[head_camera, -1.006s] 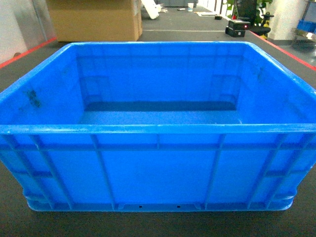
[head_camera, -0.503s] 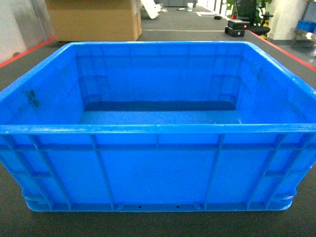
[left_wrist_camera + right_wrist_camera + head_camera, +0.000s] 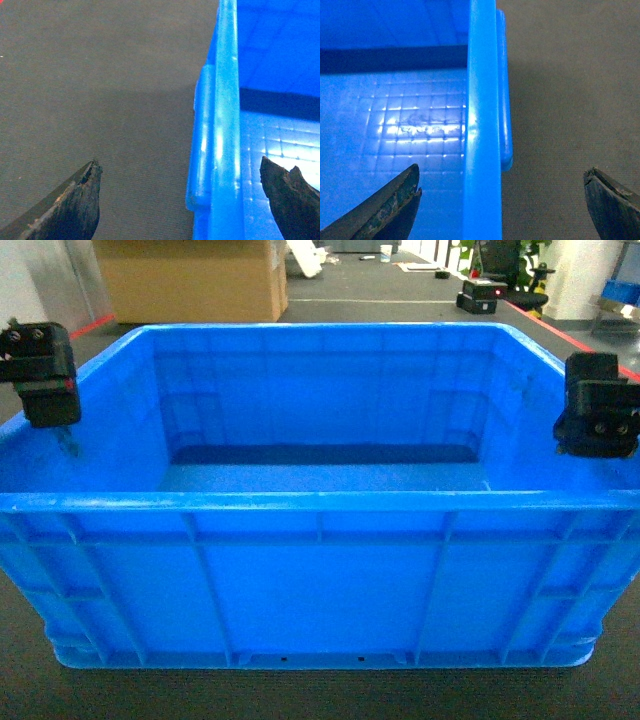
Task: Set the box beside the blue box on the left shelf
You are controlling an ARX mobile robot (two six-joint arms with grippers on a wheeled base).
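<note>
**Both grippers over the crate's side rims**

On the dark floor, close in front of the robot, sits the box [image 3: 320, 580], an open-top blue crate with a ribbed near wall; it fills most of the head view. A dark smudge marks the inside of its left wall.

Above the left rim hangs the left gripper [image 3: 182, 200]. Its jaws stand wide apart and straddle that rim: one fingertip is over the floor [image 3: 90, 90] outside the crate, the other over the crate's inside. Neither fingertip touches the plastic in the wrist view.

At the right rim the right gripper [image 3: 502, 202] is placed the same way, jaws wide apart, one fingertip over the gridded crate bottom and the other over the floor outside. The rim runs up between them, nearer the inner fingertip, with no contact visible.

Behind the crate stand a cardboard box [image 3: 190, 280] at the upper left and a small black device [image 3: 478, 295] with a red light farther back on the right. Red lines run along the floor edges on both sides.
</note>
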